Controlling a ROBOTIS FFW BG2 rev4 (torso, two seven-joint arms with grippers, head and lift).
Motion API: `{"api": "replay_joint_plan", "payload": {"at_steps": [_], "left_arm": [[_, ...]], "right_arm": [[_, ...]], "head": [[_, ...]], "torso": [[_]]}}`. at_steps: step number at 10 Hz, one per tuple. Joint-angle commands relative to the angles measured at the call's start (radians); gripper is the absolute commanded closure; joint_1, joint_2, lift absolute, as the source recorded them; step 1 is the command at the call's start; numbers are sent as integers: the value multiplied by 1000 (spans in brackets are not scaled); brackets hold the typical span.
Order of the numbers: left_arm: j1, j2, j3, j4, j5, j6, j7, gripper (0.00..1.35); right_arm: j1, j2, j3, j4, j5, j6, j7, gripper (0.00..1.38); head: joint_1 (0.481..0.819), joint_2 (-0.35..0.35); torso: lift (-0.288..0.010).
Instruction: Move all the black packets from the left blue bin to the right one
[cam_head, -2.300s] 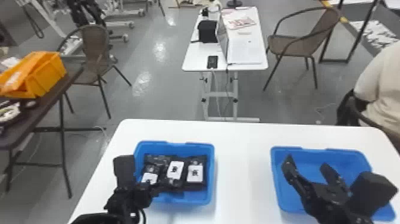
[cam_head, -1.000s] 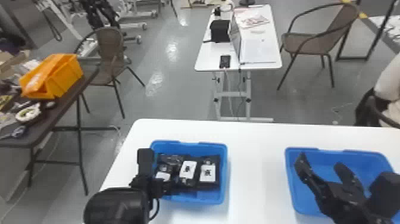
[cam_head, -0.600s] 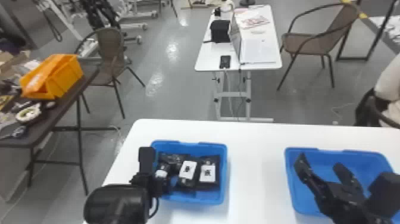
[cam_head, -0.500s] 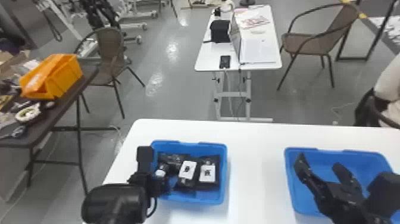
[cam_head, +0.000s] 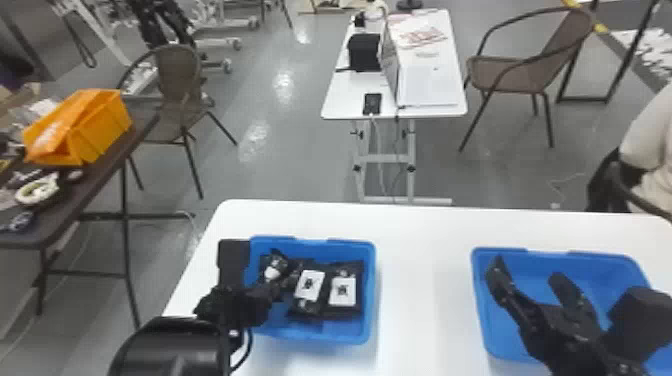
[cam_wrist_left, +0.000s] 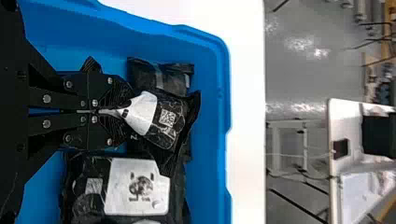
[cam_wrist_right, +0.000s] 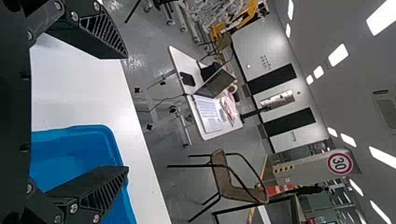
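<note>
Jaws of the left gripper pinch a black packet, its creased white label near a square code, inside the left blue bin; beside it, two packets show white labels with dark figures. The right gripper is spread at the right blue bin.

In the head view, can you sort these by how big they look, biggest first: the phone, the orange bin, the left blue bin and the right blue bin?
1. Right blue bin, even cut off by the edge
2. Left blue bin
3. Orange bin
4. Phone
</note>
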Motion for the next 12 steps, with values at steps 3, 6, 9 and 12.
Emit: {"api": "replay_joint_plan", "payload": {"at_steps": [3, 6, 9, 12], "left_arm": [[54, -20, -50, -113, 56, -228, -194, 1216], [-125, -2, -221, 82, 78, -338, -363, 1216], [-277, -14, -320, 263, 96, -375, -486, 1216], [-305, -57, -343, 288, 156, -367, -500, 1216]], "right_arm": [[-43, -3, -3, 47, -50, 2, 122, 203], [-161, -5, -3, 99, -21, 81, 306, 206], [-239, 21, 0, 137, 17, 110, 424, 202], [-294, 38, 0, 193, 37, 167, 479, 202]], "head": [[695, 114], [695, 28], [695, -34], [695, -56]], "torso": [[0], [0], [0], [0]]}}
